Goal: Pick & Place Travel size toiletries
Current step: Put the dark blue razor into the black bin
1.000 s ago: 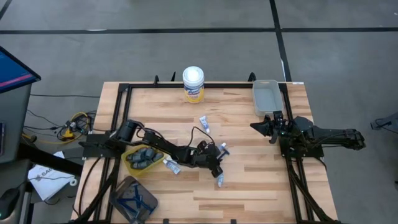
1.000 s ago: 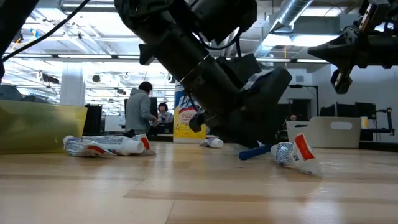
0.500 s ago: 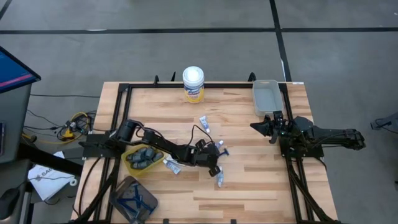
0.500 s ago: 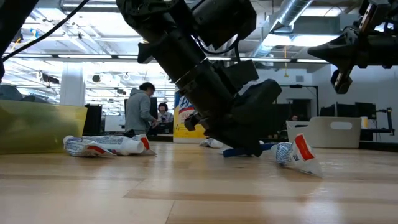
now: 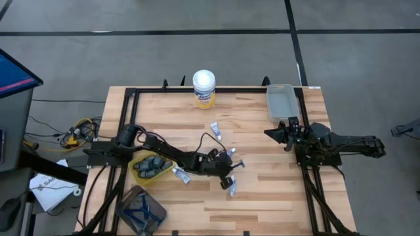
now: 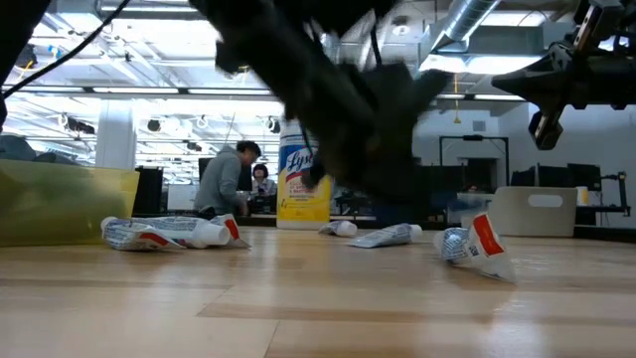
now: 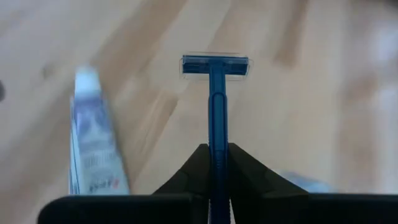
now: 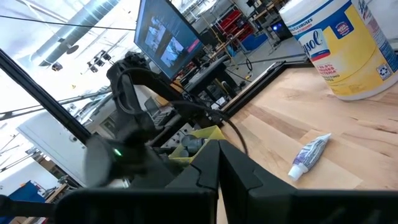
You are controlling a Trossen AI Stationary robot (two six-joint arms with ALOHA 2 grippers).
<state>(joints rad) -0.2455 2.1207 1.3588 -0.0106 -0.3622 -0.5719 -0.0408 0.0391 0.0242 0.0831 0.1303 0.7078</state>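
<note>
My left gripper is over the table's middle, slanting down, shut on a thin blue razor. White tubes with blue print lie flat on the wood around it. Dark grey rounded lumps fill a yellow tray at the left. In the low view the left arm is a blur above the tubes. My right gripper waits shut at the right edge, holding nothing. My left gripper pinches the razor's handle between its two fingers, toward the end away from the head. The fingers come slanting down from the table's left, and the handle lies along them. The razor's head sticks out ahead, clear of the wood.
A tall white canister with a yellow label stands at the far edge. A clear bin sits at the far right. A dark tray with blue razors is at the near left. People show in the room beyond.
My left gripper has taken hold of the blue razor, which lay on the table, and has risen with it. The razor is now lifted off the wood. The tubes have stayed where they were.
</note>
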